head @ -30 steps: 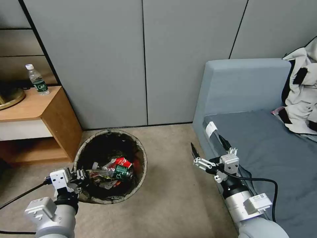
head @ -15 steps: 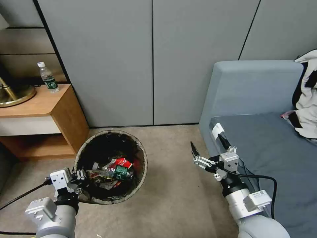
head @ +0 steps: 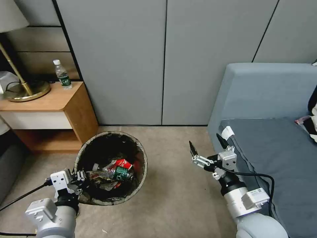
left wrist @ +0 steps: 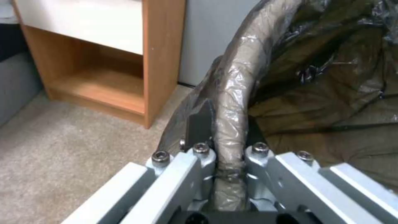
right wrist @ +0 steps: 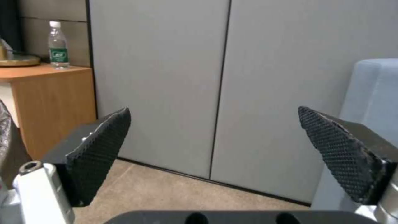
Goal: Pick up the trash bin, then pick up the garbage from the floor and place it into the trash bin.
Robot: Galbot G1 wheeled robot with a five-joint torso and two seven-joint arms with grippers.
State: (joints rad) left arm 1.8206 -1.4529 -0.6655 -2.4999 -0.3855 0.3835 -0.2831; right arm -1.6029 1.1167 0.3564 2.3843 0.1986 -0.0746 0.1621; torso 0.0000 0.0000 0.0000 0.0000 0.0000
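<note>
Left claw (left wrist: pixel 226 155) clamped on trash bin (head: pixel 142 155) rim; right claw (right wrist: pixel 215 149) spread wide, empty.

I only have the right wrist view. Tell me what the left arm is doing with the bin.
Observer: The left gripper is shut on the rim of the trash bin, one finger outside the liner and one inside.
Operator: Report what is in the bin.
Observer: Garbage lies at the bottom: a red wrapper, a clear bottle with a green label, and crumpled pieces.
Operator: Say where my right gripper sits relative to the bin.
Observer: The right gripper is open and empty, off to the bin's right above bare carpet, close to the front of the grey sofa.
</note>
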